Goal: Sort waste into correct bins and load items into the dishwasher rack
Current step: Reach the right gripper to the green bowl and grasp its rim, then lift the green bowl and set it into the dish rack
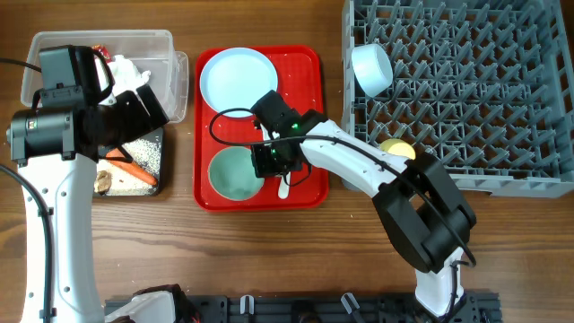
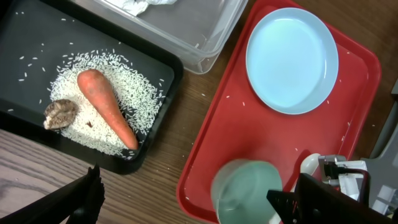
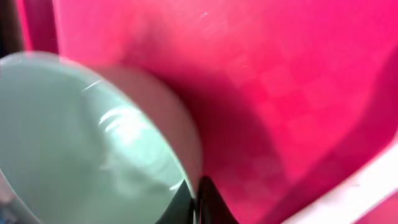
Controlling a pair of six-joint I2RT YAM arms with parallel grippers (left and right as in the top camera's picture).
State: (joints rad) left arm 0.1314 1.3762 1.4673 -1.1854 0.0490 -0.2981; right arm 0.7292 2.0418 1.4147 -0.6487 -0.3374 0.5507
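While the large square grey plastic dishwasher rack (image 1: 466,99) already carries a small pale blue bowl (image 1: 370,69) and a small yellow cup (image 1: 395,148), the flat red serving tray (image 1: 305,81) on the wooden worktop (image 1: 269,260) holds what is left to load. On it lie a pale blue round plate (image 1: 238,78), a pale green bowl (image 1: 231,175) and a white plastic spoon (image 1: 284,187).

The right end effector (image 1: 273,161) sits at the green bowl's rim on the side facing the rack, so the bowl lies just beyond its tips, away from the rack. A dark tip meets that rim in the right wrist view, and the fingers are clamped on it. Being round, the bowl offers no long axis to align with.

The left end effector (image 2: 183,186) hangs with fingers apart and empty, above the edge of the shallow black rectangular tray (image 2: 25,37). The right arm is clearly nearer.
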